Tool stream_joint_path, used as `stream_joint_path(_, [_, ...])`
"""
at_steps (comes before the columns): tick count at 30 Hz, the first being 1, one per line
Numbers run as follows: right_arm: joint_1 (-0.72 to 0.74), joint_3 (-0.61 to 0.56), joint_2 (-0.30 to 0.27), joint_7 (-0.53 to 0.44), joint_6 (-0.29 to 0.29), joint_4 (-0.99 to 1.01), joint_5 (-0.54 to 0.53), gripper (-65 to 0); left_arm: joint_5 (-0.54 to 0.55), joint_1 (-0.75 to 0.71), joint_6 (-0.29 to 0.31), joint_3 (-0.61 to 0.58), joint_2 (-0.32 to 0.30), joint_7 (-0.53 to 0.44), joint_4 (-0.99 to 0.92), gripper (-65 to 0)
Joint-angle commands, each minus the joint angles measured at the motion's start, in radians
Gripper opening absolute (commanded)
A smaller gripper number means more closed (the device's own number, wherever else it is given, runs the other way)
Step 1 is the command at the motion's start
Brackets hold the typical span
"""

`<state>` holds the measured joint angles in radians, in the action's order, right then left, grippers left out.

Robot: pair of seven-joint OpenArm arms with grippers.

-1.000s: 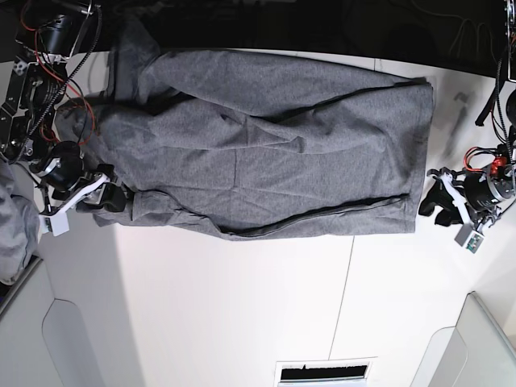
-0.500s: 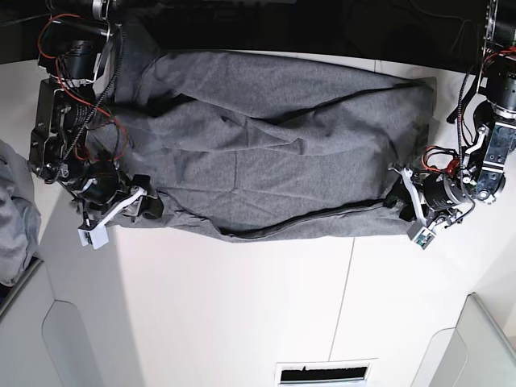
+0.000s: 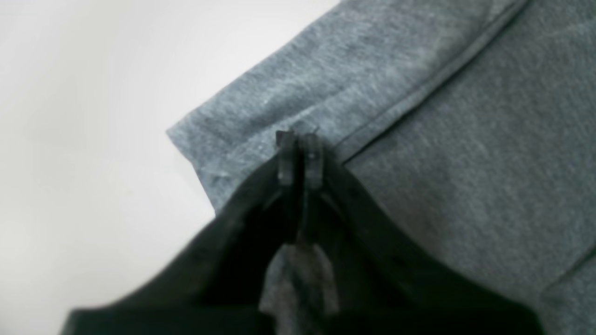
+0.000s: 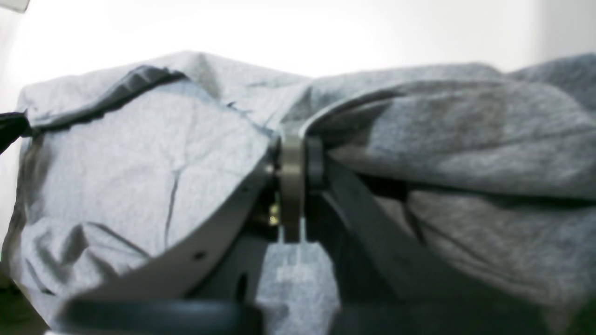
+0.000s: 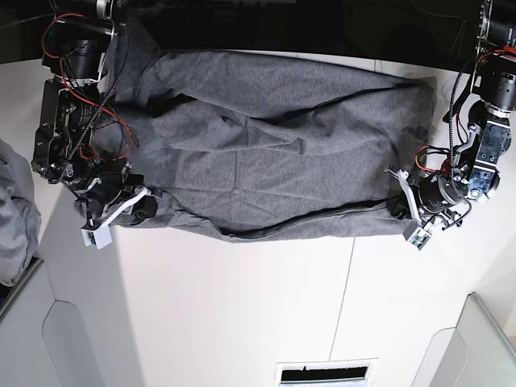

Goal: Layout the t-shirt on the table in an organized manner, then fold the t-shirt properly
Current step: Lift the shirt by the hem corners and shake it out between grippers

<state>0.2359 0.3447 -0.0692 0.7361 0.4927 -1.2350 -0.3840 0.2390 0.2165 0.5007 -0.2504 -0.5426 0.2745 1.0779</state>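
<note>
The grey t-shirt (image 5: pixel 266 145) lies spread across the far half of the white table (image 5: pixel 242 306), wrinkled, with its near edge folded over. My left gripper (image 5: pixel 401 211) is at the shirt's near right corner. In the left wrist view its fingertips (image 3: pixel 286 156) are pressed together on the hemmed corner of the t-shirt (image 3: pixel 442 163). My right gripper (image 5: pixel 149 205) is at the near left end. In the right wrist view the right gripper (image 4: pixel 294 170) is shut on a raised fold of the t-shirt (image 4: pixel 139 153).
A paler bunched cloth (image 5: pixel 14 230) lies at the left edge. Light grey bins stand at the near left (image 5: pixel 76 343) and near right (image 5: pixel 484 339). A thin seam line (image 5: pixel 347 282) crosses the table, and a dark slot (image 5: pixel 326 372) sits at the near edge.
Both arms have come inward to the shirt's near edge. Both grippers were open and are now shut on the cloth, one at each end.
</note>
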Motion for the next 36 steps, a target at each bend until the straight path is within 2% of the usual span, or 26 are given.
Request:
stream_joint_path(1, [0.022, 0.000, -0.005, -0.023, 0.013, -0.014, -0.016, -65.0, 0.006, 0.021, -0.003, 0.000, -0.018, -0.023, 0.012, -65.0])
stream_joint_path(6, [0.030, 0.000, -0.005, -0.053, 0.013, -0.014, -0.016, -65.0, 0.007, 0.030, -0.004, -0.013, -0.019, -0.019, 0.013, -65.0])
stream_joint_path(13, [0.119, 0.000, -0.014, -0.051, 0.014, -0.014, -0.006, -65.0, 0.037, 0.127, -0.017, -0.013, -0.051, 0.009, 0.014, -65.0])
stream_joint_path(17, [0.150, -0.001, -0.013, -0.047, 0.017, -0.014, 0.026, -65.0, 0.113, 0.149, 0.052, -0.013, -0.087, 0.064, 0.014, -65.0])
stream_joint_path(18, [0.152, -0.001, -0.014, -0.047, 0.018, -0.014, 0.026, -65.0, 0.132, 0.149, 0.085, -0.013, -0.095, 0.079, 0.014, -61.7])
stream_joint_path(21, [0.149, -0.001, -0.013, -0.047, 0.019, -0.014, 0.036, -65.0, 0.210, 0.134, 0.182, -0.013, -0.116, 0.136, 0.014, -35.3])
stream_joint_path(22, [0.148, -0.001, -0.014, -0.047, 0.019, -0.014, 0.048, -65.0, 0.226, 0.126, 0.197, -0.013, -0.121, 0.137, 0.014, -31.0])
stream_joint_path(26, [0.149, -0.001, -0.014, -0.047, 0.019, -0.014, 0.073, -65.0, 0.235, 0.075, 0.197, -0.013, -0.117, 0.127, 0.014, -30.2])
stream_joint_path(28, [0.149, -0.001, -0.013, -0.047, 0.019, -0.014, 0.064, -65.0, 0.198, 0.050, 0.197, -0.013, -0.103, 0.090, 0.014, -30.2])
stream_joint_path(31, [0.149, -0.001, -0.013, -0.047, 0.019, -0.014, 0.062, -65.0, 0.100, 0.032, 0.130, -0.013, -0.080, 0.018, 0.014, -30.2])
stream_joint_path(36, [0.148, -0.001, -0.013, -0.041, 0.019, -0.014, 0.062, -65.0, -0.042, 0.032, 0.042, -0.014, -0.027, -0.010, 0.014, -30.2])
